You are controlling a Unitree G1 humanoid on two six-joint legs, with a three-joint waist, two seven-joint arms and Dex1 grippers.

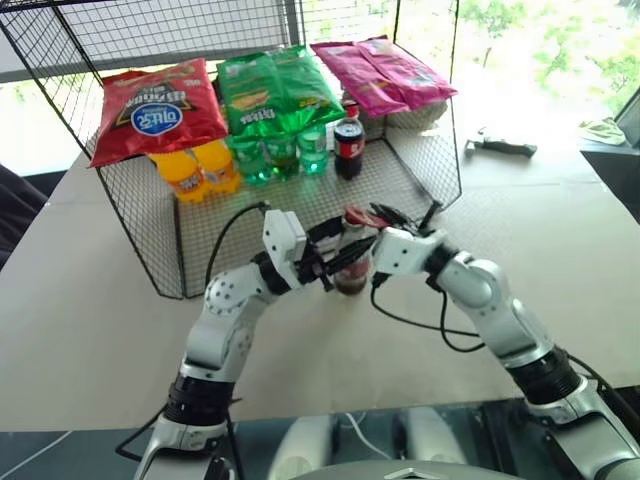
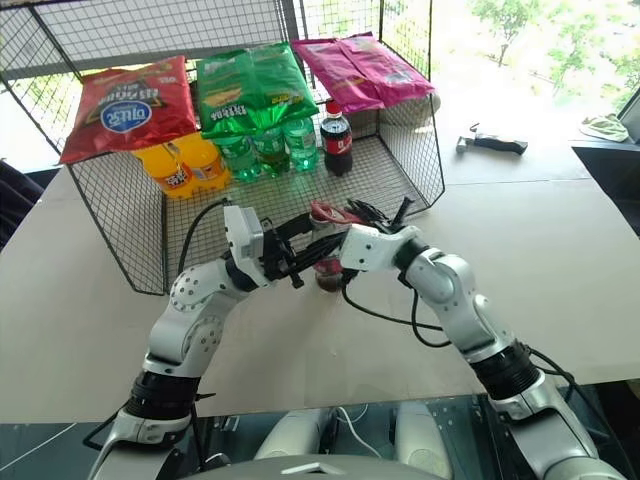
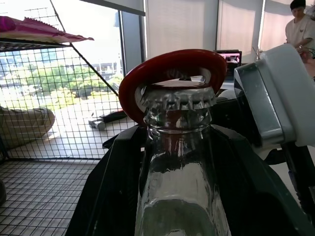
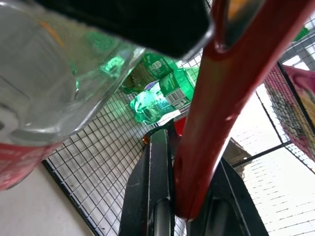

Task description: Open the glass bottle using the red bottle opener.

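From the head camera: over the pale table [image 1: 90, 300], in front of the wire basket [image 1: 420, 170], left gripper [image 1: 325, 262] clamped around the glass bottle [image 1: 351, 272], held upright, base close to the tabletop; contact with the table not clear. Right gripper [image 1: 392, 222] clenched on the red bottle opener [image 1: 356, 216], ring head set over the bottle's top. Behind, in the basket: orange bottles [image 1: 196, 170], green bottles [image 1: 277, 152], a dark cola bottle [image 1: 348, 145], with red, green and pink snack bags laid across the rim. From the left wrist: black fingers [image 3: 108, 196] on both sides of the clear neck, the red ring tilted over the crimped cap [image 3: 178, 98], hooked at its edge. From the right wrist: the opener's red handle pinched between black fingers [image 4: 152, 187], bottle glass and red label close beside, green bottles beyond the mesh.
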